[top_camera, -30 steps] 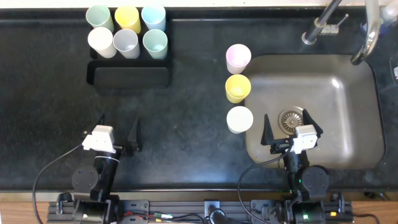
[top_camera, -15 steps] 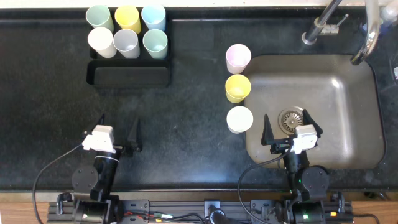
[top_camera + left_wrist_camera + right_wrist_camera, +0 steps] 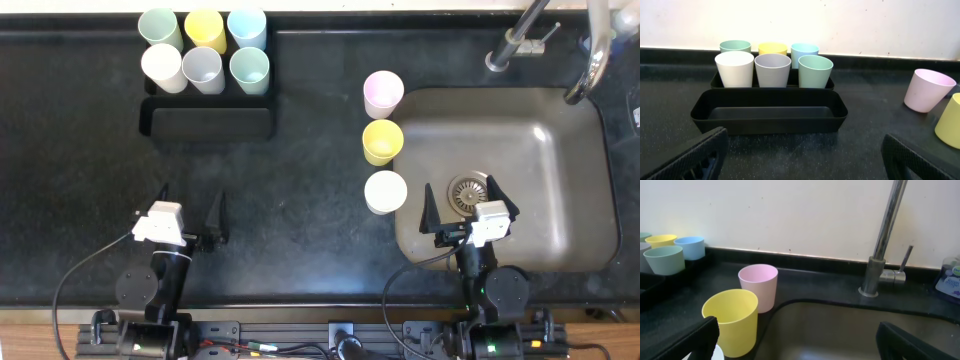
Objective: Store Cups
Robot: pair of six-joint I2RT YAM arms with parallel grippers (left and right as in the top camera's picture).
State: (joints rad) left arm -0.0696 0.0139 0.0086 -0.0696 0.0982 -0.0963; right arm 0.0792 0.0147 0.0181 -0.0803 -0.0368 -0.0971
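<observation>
Far left, at the back of the counter: a black tray [image 3: 145, 122]. Its rear section holds six stored cups [image 3: 205, 68] upright in two rows, and its front section is vacant.

Left claw [image 3: 190, 207]: parked high above the counter in front of the tray, well apart from it. The jaws are spread wide and hold nothing.

Centre: three loose cups stand in a line along the left rim of the sink [image 3: 590, 110]. They are the pink cup [image 3: 383, 92], the yellow cup [image 3: 382, 141] and the white cup [image 3: 385, 191], each close to its neighbour.

Right claw [image 3: 467, 197]: over the sink basin, just beside the white cup. The jaws are spread and empty.

Assessment: no cup is taken yet, so the first pick is the step in hand.

Recommendation: take the white cup first, as it is nearest the right claw. Grip one wall near the rim and avoid nudging the yellow cup. Lift straight up before crossing. The cups stand at the basin edge, so a sideways push may tip one in. Set it upright in the vacant front section.
</observation>
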